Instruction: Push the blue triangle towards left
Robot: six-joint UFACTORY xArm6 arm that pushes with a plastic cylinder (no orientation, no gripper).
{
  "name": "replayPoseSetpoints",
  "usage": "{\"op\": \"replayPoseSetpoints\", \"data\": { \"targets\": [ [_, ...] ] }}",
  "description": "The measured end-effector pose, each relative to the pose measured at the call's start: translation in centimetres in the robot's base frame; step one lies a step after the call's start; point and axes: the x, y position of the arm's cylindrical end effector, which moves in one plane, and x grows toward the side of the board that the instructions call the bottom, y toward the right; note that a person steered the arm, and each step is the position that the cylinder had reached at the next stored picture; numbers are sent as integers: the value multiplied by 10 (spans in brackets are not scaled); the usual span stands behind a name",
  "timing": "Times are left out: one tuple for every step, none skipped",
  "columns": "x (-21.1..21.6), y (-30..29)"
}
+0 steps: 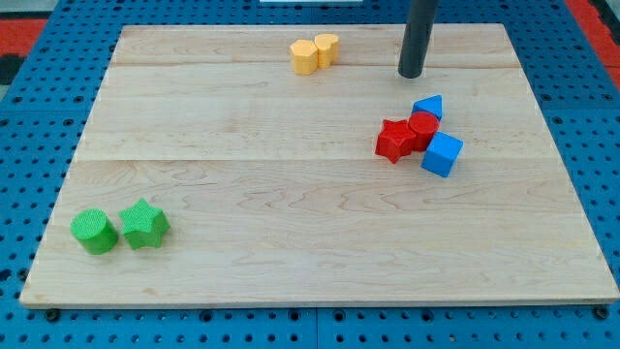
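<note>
my tip (412, 74) sits on the worktop (291, 194) just above the blue triangle (428, 106), not touching; no tool jaws on this rod to judge.

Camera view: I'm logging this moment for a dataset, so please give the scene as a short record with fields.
tip: my tip, toward the view's top of the cluster, touching no block
target: blue triangle, touching the red cylinder
cluster: red star and blue cube beside that cylinder
yellow pair: yellow blocks, view's top
green pair: green cylinder and green star, view's bottom left
surface: wooden board
</note>
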Motion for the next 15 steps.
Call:
{"op": "replayPoseSetpoints", "data": {
  "targets": [
    [0, 19],
    [14, 53],
    [42, 77],
    [88, 53],
    [72, 16],
    [43, 5],
    [68, -57],
    [72, -62],
    [74, -26],
    [89, -46],
    [100, -128],
    [104, -156],
    [114, -156],
    [113, -102],
    [159, -130]
  ]
}}
